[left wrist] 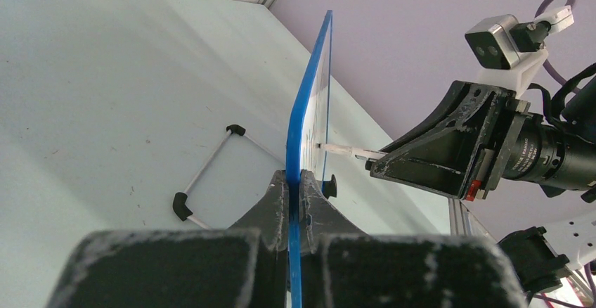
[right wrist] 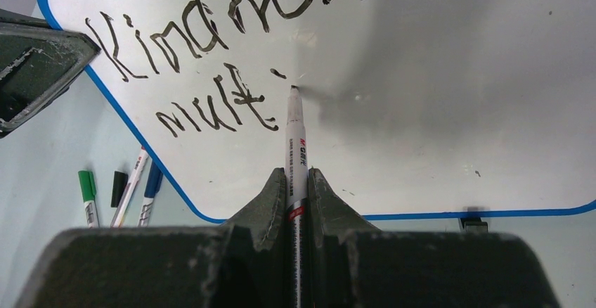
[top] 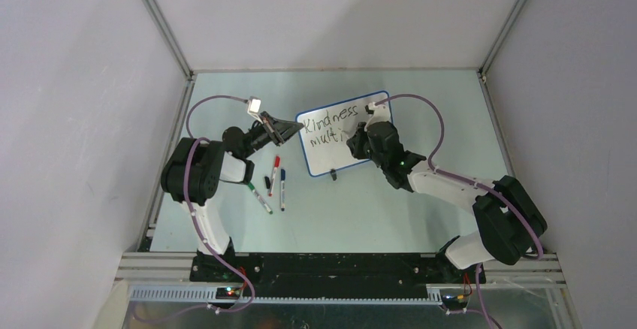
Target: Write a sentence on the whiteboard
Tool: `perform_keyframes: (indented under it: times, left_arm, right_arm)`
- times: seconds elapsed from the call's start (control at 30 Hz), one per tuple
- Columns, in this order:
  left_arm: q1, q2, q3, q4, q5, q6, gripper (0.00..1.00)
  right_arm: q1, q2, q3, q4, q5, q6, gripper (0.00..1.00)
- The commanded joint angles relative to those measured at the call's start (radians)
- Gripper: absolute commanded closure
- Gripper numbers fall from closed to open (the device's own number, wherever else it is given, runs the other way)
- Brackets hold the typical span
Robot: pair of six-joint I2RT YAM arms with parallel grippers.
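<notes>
The whiteboard (top: pixel 353 152), white with a blue rim, stands tilted mid-table. My left gripper (top: pixel 295 128) is shut on its left edge; in the left wrist view both fingers (left wrist: pixel 277 195) pinch the blue rim (left wrist: pixel 309 97). The sentence (right wrist: pixel 211 41) reads "Kindness" with "mult" and a dot under it. My right gripper (right wrist: pixel 296 174) is shut on a black marker (right wrist: pixel 295 139), whose tip touches the board (right wrist: pixel 457 76) just right of the "t". The left wrist view also shows the marker (left wrist: pixel 344 151) meeting the board's face.
Left of the board lie a red marker (top: pixel 275 170), a blue marker (top: pixel 282 186), a green marker (top: pixel 259 196) and a black cap (top: pixel 268 185). The board's wire stand (left wrist: pixel 211 164) rests on the table behind it. Enclosure walls close in on the left, back and right.
</notes>
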Motion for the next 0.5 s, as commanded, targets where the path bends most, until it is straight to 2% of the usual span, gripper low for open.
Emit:
perform_keyframes:
  times: [0.0,0.47]
  left_arm:
    - [0.001,-0.048,-0.005,0.053,0.008,0.046,1.0]
    - [0.001,-0.049,-0.006,0.053,0.009,0.048,1.0]
  right_arm:
    - [-0.007,0.009,0.036,-0.02,0.027,0.011,1.0]
    - [0.01,0.004,0.036,-0.084,0.052,0.03,1.0]
